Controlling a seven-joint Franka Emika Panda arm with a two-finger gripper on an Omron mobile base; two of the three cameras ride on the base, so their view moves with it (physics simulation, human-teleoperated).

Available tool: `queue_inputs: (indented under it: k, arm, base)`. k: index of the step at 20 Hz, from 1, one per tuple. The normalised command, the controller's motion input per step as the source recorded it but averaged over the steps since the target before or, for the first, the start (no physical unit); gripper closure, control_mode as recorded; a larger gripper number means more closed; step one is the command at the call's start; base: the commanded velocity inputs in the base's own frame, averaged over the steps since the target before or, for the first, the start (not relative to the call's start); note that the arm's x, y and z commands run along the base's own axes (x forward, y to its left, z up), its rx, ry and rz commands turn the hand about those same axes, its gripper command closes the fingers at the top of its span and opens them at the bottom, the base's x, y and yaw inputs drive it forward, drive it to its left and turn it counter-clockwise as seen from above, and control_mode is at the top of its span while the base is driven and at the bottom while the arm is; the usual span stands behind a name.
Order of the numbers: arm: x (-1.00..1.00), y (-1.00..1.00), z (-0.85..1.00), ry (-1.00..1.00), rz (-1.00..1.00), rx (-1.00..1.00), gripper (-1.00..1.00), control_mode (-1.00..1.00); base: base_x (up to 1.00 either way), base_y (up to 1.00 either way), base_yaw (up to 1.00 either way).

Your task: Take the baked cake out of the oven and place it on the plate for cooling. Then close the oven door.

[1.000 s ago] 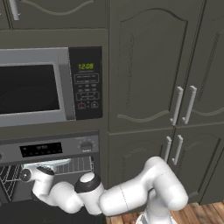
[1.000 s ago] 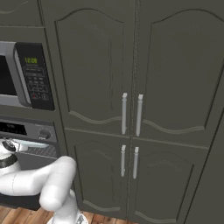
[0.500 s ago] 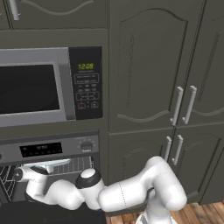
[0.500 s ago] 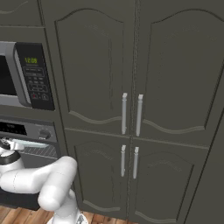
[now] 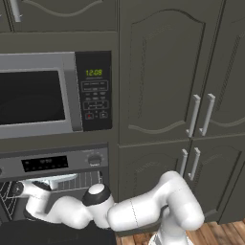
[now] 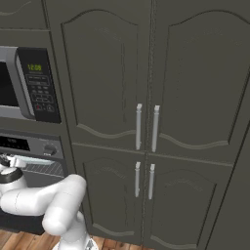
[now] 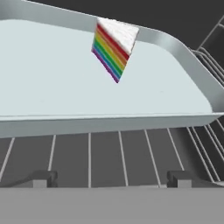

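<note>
My fingers [image 7: 109, 179] stood spread wide and held nothing, just short of the tray [image 7: 105, 120] on the oven's [image 5: 52, 162] wire rack [image 7: 105, 153]. The baked cake [image 7: 114, 48], a rainbow-layered wedge, sat at the tray's far rim, so lifting, plating and closing the door all remained.

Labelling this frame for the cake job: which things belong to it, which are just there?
Job:
pale rimmed tray
rainbow-layered cake slice
wire oven rack
dark built-in oven
open end effector

Bystanders:
silver-framed microwave
tall grey cabinet doors
</note>
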Motion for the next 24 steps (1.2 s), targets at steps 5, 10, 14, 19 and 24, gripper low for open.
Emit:
queue_inputs:
  k: [5,10,14,19,24]
  arm:
    - [-0.15,-0.01,-0.77,-0.07,0.00,-0.03,-1.00,-1.00]
    - [-0.28,0.00,-0.90,-0.02,0.00,-0.09,-1.00,-1.00]
    - [-0.30,0.00,-0.94,0.00,0.00,-0.15,-1.00,-1.00]
    - [-0.24,0.00,-0.94,-0.01,0.00,-0.14,-1.00,-1.00]
    - [-0.21,0.00,-0.93,-0.03,0.00,-0.11,-1.00,-1.00]
  base:
    - [0.00,0.00,0.00]
    - [0.00,0.00,0.00]
    - [0.00,0.00,0.00]
    - [0.00,0.00,0.00]
    - [0.00,0.00,0.00]
